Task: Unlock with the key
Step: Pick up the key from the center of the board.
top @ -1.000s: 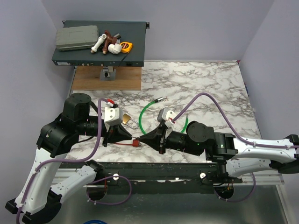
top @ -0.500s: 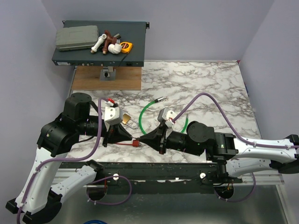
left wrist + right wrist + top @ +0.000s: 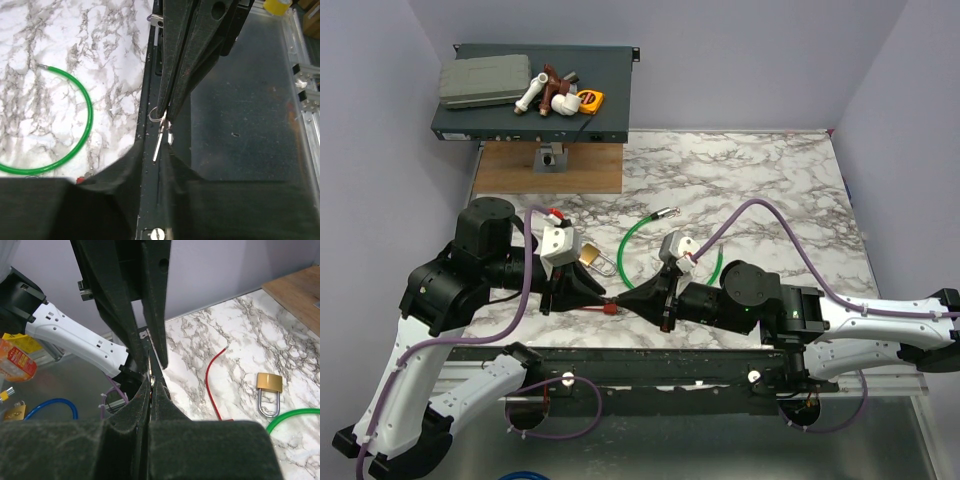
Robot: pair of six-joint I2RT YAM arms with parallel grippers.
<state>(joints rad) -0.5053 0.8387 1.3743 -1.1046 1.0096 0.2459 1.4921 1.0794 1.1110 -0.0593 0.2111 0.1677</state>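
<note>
The two grippers meet tip to tip near the table's front edge. My right gripper (image 3: 151,385) is shut on the key (image 3: 158,142), a thin silvery blade hanging from a small ring. The blade's free end lies in the gap between the fingertips of my left gripper (image 3: 154,159), whose jaws stand a little apart around it. In the top view my left gripper (image 3: 607,297) and right gripper (image 3: 624,298) nearly touch, and the key is too small to make out there. The brass padlock (image 3: 595,258) lies flat on the marble just behind the left gripper, also seen as the padlock (image 3: 269,388).
A green cable loop (image 3: 632,246) and a red cable (image 3: 212,380) lie on the marble by the padlock. A black rack box (image 3: 610,110) with a grey case, pipe fittings and a tape measure stands at the back left, above a wooden board (image 3: 510,167). A black rail (image 3: 670,365) runs along the front edge.
My left gripper's jaws have parted from shut to slightly open around the key's blade. The right gripper keeps its hold, and both arms have barely shifted.
</note>
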